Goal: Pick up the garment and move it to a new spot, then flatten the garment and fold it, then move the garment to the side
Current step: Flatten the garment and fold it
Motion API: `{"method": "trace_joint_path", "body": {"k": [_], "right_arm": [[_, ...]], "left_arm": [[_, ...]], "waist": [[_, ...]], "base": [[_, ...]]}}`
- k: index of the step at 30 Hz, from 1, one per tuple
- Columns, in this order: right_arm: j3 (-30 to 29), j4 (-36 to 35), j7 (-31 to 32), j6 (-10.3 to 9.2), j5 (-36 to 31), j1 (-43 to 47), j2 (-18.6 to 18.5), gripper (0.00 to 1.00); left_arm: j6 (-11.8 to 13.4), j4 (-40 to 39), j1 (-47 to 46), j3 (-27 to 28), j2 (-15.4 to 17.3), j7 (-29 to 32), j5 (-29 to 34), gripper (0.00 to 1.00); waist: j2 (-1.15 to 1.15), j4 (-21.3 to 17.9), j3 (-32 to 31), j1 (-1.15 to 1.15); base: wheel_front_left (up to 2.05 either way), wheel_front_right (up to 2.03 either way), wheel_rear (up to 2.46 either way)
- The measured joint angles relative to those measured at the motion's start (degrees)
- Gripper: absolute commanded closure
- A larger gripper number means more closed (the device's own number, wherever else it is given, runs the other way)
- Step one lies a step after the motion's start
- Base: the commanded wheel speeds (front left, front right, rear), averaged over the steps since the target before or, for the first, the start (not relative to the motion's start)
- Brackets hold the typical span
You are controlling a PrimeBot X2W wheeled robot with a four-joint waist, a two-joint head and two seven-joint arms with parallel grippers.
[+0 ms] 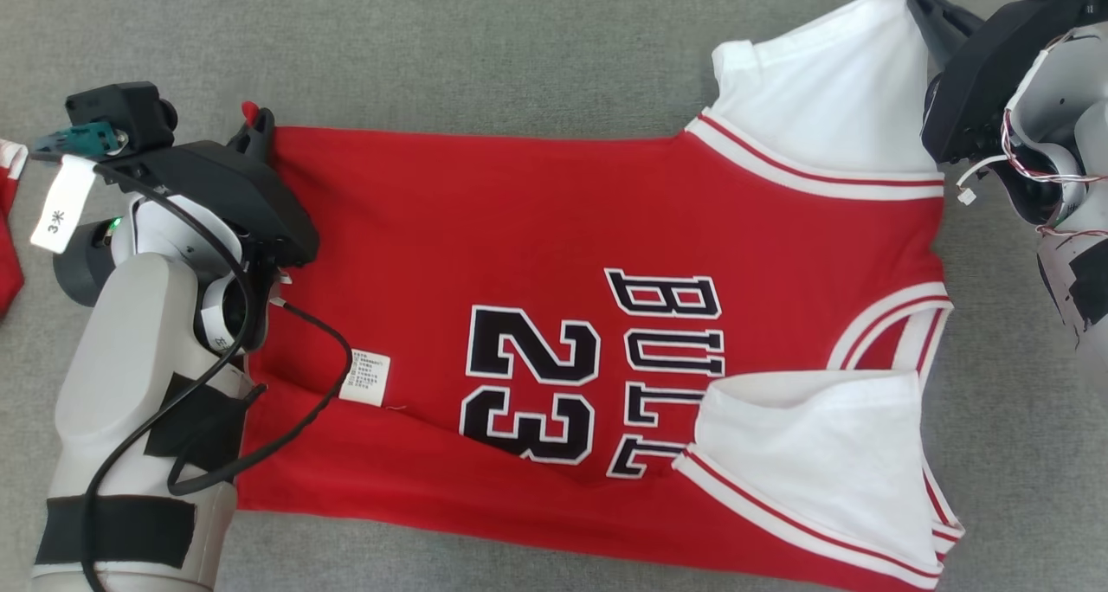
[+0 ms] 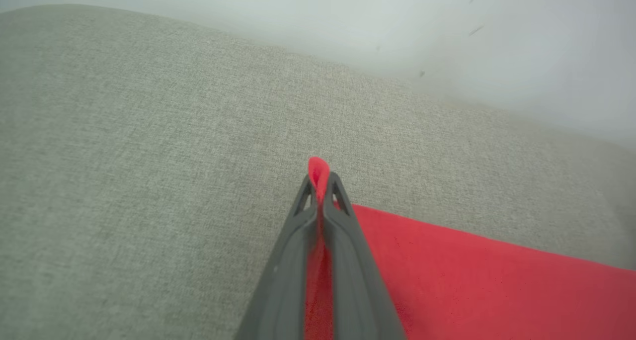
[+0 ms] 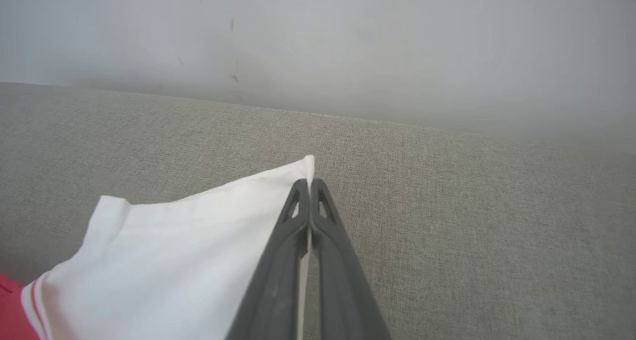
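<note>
jersey (image 1: 554, 254) lies spread on the grey bench (image 1: 485, 47), red body across the middle, "BULLS 23" print turned sideways, hem end to the robot's left, white sleeves to its right

left hand (image 1: 260, 129) is at the far left corner of the hem, clamped on it; left wrist view: fingers (image 2: 348, 260) pressed together on a strip of red cloth, a small red nub poking out past the tips of the left hand (image 2: 320, 181), rest of the jersey (image 2: 472, 280) running off to that view's lower right, flat on the bench (image 2: 149, 156)

right hand (image 1: 922, 3) is at the far right, closed on the outer corner of the upper white sleeve (image 1: 831, 90); right wrist view: right hand (image 3: 309, 186) has its fingers (image 3: 278, 280) shut with a thin white edge between them, sleeve corner just past the tips, sleeve (image 3: 174, 250) fanning out to that view's lower left

so both hands grip the far edge, one at each end, jersey body on the near side of them

lower sleeve (image 1: 805, 453) is folded in over the red body, covering the end of the lettering

white care label (image 1: 364, 377) lies on the red near the left forearm; its black cable (image 1: 320, 402) loops over the cloth

scrap of red cloth (image 1: 9, 228) at the left edge of the head view, apart from the jersey
</note>
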Motion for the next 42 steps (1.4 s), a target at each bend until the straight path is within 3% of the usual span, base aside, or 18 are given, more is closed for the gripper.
{"method": "trace_joint_path", "body": {"k": [10,21,29,42], "right_arm": [[3.0,-1.6,-9.1,0.0,-0.2,1.8,-0.9,1.0],[11.0,-9.6,-18.6,0.0,-0.2,12.4,-2.4,1.0],[13.3,-16.3,-27.4,0.0,-1.7,15.9,-5.2,1.0],[21.1,-28.2,-28.6,0.0,-10.0,28.2,-11.0,1.0]], "left_arm": [[-0.2,1.5,-0.6,0.6,-0.5,-7.3,0.0,1.0],[-3.2,1.7,9.7,1.1,-0.1,-15.8,-0.5,1.0],[-5.2,0.5,11.6,1.3,-0.6,-22.7,-0.9,1.0],[-7.2,-2.6,19.7,2.3,0.2,-24.9,-1.4,1.0]], "waist": [[0.0,-0.9,-1.8,0.0],[-0.01,-1.8,-5.4,-0.01],[-0.02,-2.7,-8.3,-0.01],[-0.02,-4.2,-12.4,-0.01]], "base": [[0.0,0.0,0.0],[0.0,0.0,0.0],[0.0,0.0,0.0],[0.0,0.0,0.0]]}}
